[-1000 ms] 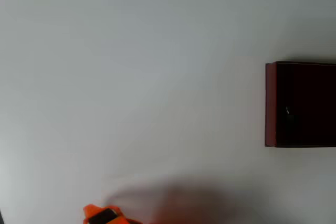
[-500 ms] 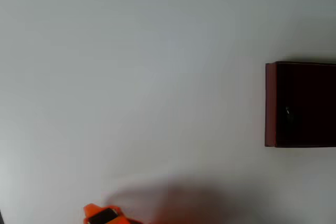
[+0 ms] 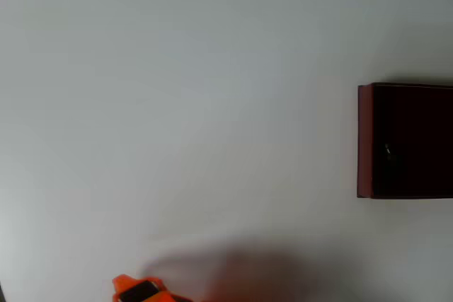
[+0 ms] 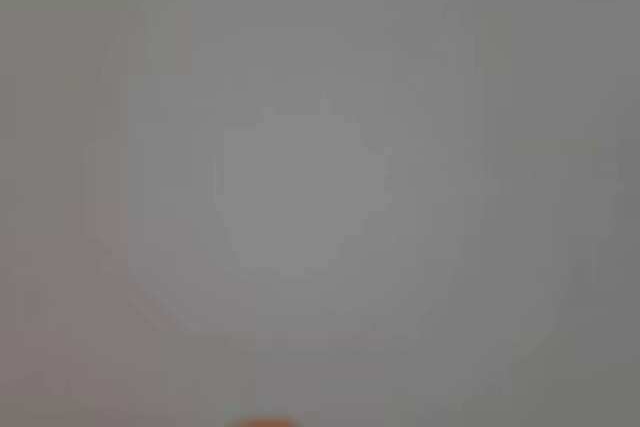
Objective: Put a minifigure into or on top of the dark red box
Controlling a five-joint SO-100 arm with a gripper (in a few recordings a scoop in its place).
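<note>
At the overhead view's bottom edge, well apart from the dark red box (image 3: 405, 141), my orange gripper (image 3: 140, 291) barely pokes in; I cannot tell whether it is spread or clenched. Inside that box, on its dark floor, lies the minifigure (image 3: 388, 150).

In the overhead view, the dark red box (image 3: 364, 139) sits at the right edge of the white surface (image 3: 198, 104), the tiny minifigure (image 3: 388, 150) inside it, the arm's orange part (image 3: 138, 291) well apart at bottom left.
</note>
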